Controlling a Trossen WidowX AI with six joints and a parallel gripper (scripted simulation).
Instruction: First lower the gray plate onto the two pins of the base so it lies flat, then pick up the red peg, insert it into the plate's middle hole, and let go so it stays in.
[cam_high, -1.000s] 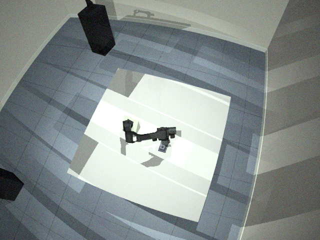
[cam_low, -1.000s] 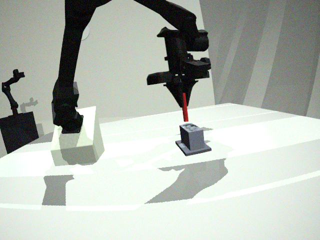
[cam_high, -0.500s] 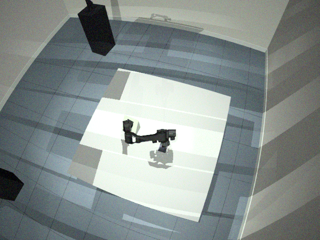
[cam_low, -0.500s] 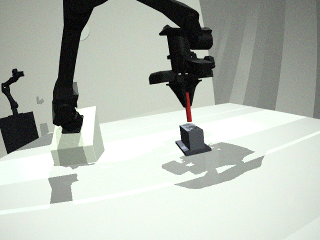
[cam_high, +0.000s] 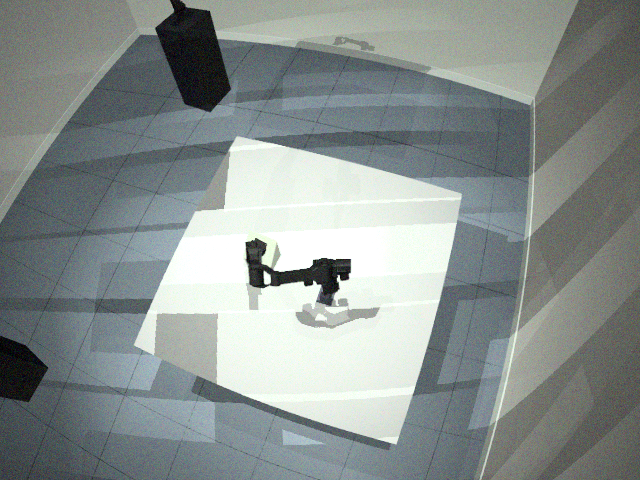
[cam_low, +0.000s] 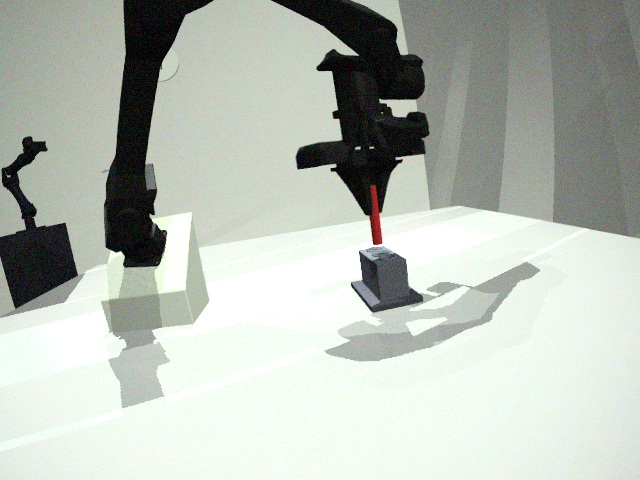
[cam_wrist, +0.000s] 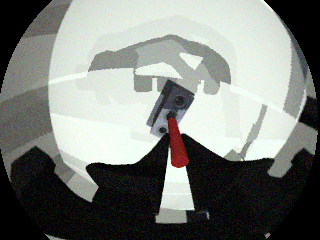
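My gripper (cam_low: 373, 209) (cam_wrist: 175, 136) is shut on the red peg (cam_low: 375, 219) (cam_wrist: 176, 144) and holds it upright, tip down. The peg's lower end hangs just above the top of the gray base. The gray plate (cam_low: 379, 254) (cam_wrist: 180, 99) lies flat on top of the base, and its holes show in the wrist view. The peg's tip points at the plate's middle area and stands apart from it. In the top view the gripper (cam_high: 326, 295) hides the peg and part of the base.
The arm's pale pedestal block (cam_low: 155, 273) (cam_high: 268, 248) stands to the left of the base on the white table (cam_low: 465, 387) (cam_high: 310, 372). Dark pedestals stand on the floor beyond the table.
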